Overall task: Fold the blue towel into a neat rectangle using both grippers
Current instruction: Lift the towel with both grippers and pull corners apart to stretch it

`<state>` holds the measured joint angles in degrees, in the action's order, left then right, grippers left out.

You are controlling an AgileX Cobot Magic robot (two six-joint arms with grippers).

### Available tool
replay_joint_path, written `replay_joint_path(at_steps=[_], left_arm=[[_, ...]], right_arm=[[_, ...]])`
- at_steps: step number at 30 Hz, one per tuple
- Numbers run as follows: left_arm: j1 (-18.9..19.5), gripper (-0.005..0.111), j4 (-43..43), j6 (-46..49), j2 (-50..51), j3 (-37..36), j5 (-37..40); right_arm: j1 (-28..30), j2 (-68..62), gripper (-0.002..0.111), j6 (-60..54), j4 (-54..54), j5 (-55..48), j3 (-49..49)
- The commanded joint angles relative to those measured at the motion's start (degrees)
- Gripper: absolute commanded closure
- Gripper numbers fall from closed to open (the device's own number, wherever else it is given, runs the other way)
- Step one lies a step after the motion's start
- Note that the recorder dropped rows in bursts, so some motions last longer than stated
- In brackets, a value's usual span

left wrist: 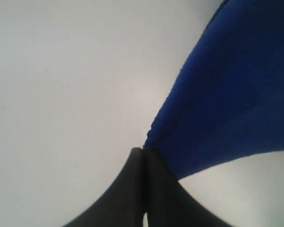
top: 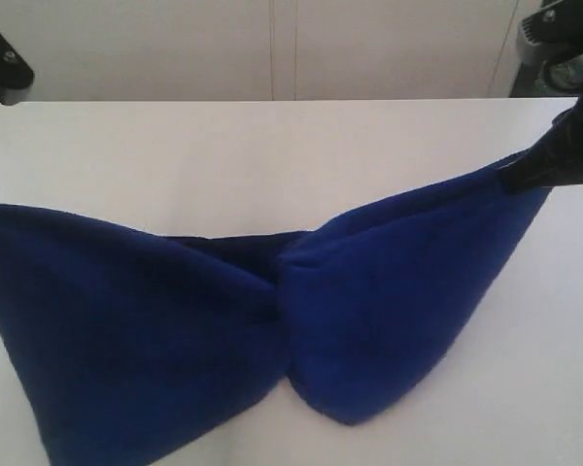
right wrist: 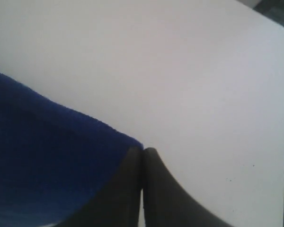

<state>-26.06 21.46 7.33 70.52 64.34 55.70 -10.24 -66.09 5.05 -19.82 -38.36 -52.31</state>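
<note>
The blue towel hangs stretched left–right, twisted mid-span — left hand and right hand each pinch a corner.

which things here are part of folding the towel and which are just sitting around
Part of the job:
- blue towel, held at both ends, twisted in the middle
- left pincer, shut on one end
- right pincer, shut on the other end

Just there:
- white table
- dark equipment beyond the table
- pale wall panels
</note>
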Motion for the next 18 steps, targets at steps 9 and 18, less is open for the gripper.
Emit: replay_joint_path(at_steps=[9,18], left_arm=[[0.29,0.107,-0.47,-6.15,-17.5,-1.95,1.42],[0.29,0.107,-3.22,-7.67,-32.24,-3.34,1.42]], right_arm=[[-0.01,24.05,0.108,1.3,-1.43,2.94,7.77],[-0.01,43.55,0.108,1.2,-4.1,0.17,9.15]])
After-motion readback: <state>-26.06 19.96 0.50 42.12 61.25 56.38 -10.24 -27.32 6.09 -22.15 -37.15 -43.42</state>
